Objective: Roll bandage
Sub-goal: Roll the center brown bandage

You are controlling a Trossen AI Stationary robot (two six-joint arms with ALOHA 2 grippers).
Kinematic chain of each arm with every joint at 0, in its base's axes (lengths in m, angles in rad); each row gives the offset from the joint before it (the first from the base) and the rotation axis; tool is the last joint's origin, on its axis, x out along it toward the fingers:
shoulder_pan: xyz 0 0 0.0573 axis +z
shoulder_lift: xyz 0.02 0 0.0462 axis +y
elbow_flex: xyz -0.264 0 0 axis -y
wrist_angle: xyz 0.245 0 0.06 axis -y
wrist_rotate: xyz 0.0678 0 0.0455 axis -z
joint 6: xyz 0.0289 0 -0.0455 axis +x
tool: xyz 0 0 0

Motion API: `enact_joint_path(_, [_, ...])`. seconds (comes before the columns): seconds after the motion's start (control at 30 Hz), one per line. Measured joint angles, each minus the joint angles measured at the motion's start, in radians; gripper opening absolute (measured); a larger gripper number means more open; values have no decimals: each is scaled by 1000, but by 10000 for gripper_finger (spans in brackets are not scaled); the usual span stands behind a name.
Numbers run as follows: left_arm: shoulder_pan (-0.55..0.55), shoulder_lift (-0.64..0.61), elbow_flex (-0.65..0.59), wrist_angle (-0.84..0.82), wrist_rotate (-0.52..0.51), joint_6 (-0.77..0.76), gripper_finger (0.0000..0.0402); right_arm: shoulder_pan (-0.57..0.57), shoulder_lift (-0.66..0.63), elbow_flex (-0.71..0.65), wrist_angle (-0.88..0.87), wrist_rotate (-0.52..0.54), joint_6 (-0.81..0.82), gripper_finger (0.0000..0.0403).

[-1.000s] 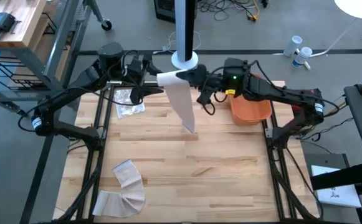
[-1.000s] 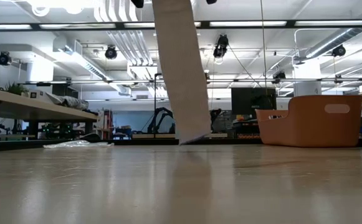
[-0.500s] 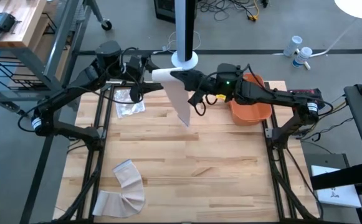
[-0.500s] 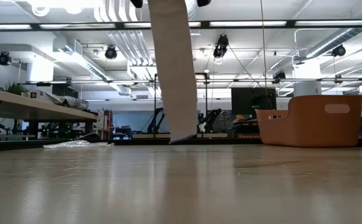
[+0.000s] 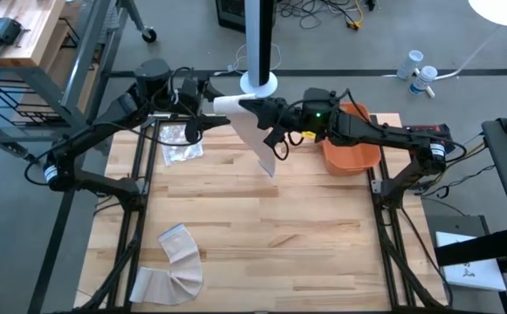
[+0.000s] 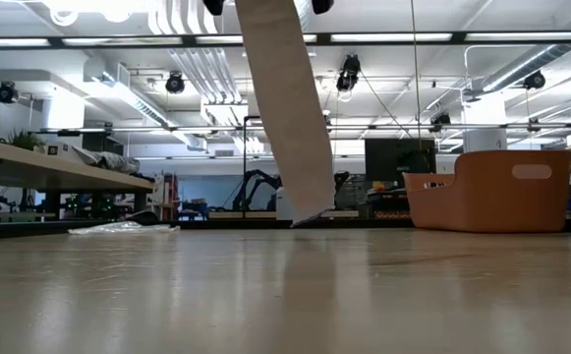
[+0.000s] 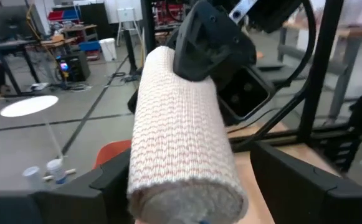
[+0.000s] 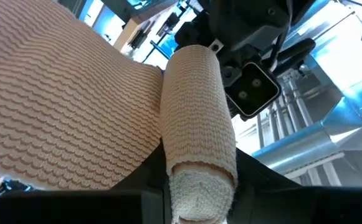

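Left wrist view: cream knit bandage (image 7: 184, 137) half-rolled, gripped by the right pincer only, the left pincer (image 7: 190, 180) open around its end.

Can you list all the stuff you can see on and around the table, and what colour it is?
bandage roll: one, whitish, held up in the air between both grippers at the far side of the table
loose bandage strip: one, whitish, hanging down from the roll toward the table
orange bin: one, orange, far right of the table
plastic wrappers: two or so, clear, far left of the table
bandage pieces: two, greyish white, near left corner
table: one, light wood
left gripper: one, dark, at one end of the roll, jaws around it
right gripper: one, dark, at the roll's other end, closed on it
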Motion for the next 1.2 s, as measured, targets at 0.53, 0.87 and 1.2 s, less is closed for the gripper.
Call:
enact_joint_path(0.53, [-6,-25,0,-75,-81,197,300,3,-1,0,-92,-19,62,82])
enact_joint_path(0.87, [-16,-28,0,-73,-125,270,299,18,-1,0,-112,-14,132,83])
enact_joint_path(1.2, [-25,-33,2,-68,-135,438,288,16,-1,-1,-141,42,411,82])
